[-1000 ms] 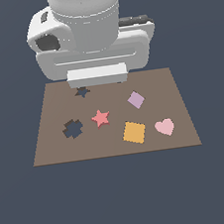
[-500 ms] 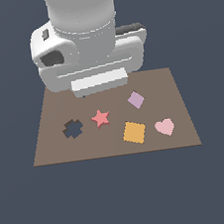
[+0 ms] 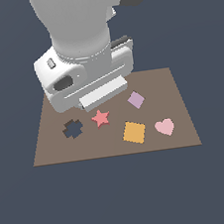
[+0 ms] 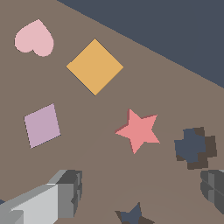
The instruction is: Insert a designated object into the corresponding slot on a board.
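Observation:
The coral-red star (image 3: 101, 118) lies flat on the brown board (image 3: 170, 86), to the exterior view's right of the dark cross-shaped cutout (image 3: 73, 129). The wrist view shows the star (image 4: 138, 131) on the board (image 4: 87, 153), the cross cutout (image 4: 194, 147), and the small dark star-shaped slot (image 4: 131, 215), cut off by the frame edge. My gripper (image 4: 138, 194) is open and empty, its fingers (image 4: 59, 197) spread wide above the board on either side of the slot. In the exterior view the arm's hand (image 3: 87, 79) hides the slot and hangs just behind the star.
An orange square (image 3: 134, 131), a pink heart (image 3: 164, 126) and a lilac diamond (image 3: 136, 99) lie on the board to the exterior view's right of the star. They also show in the wrist view: square (image 4: 95, 66), heart (image 4: 34, 39), diamond (image 4: 42, 125).
The arm's hand has moved forward over the board toward the star and turned, and now covers the star slot in the exterior view. The pieces have not moved.

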